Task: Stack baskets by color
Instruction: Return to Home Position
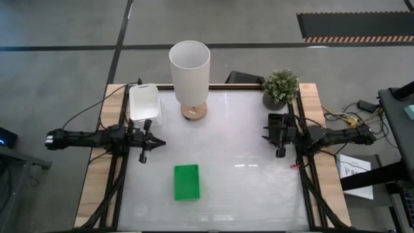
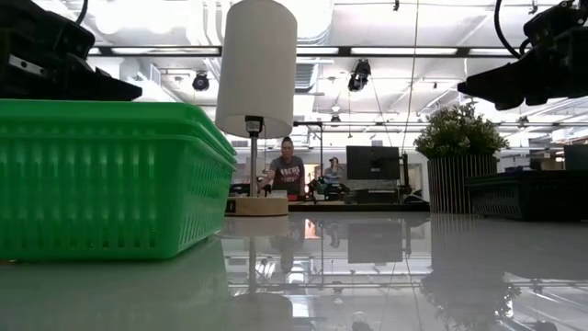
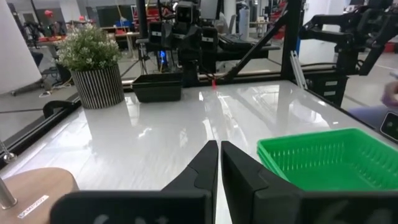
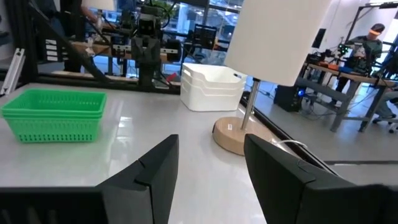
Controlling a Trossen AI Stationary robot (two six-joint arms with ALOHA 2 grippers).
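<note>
green baskets (image 2: 110, 179) sat stacked nearest. left gripper (image 3: 219, 163) jaws together, right gripper (image 4: 211, 142) jaws apart. homing step; only retraction seemed left.

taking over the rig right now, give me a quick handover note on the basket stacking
Left gripper: fingers shut, empty, raised over the left side of the table.
Right gripper: fingers open, empty, raised over the right side.
White baskets: one stack, far left corner, beside the lamp.
Green baskets: one stack, front middle.
Black baskets: one pile on the right, near the plant.
Done: no loose basket shows; colours look sorted.
Left: probably only parking both arms.
</note>
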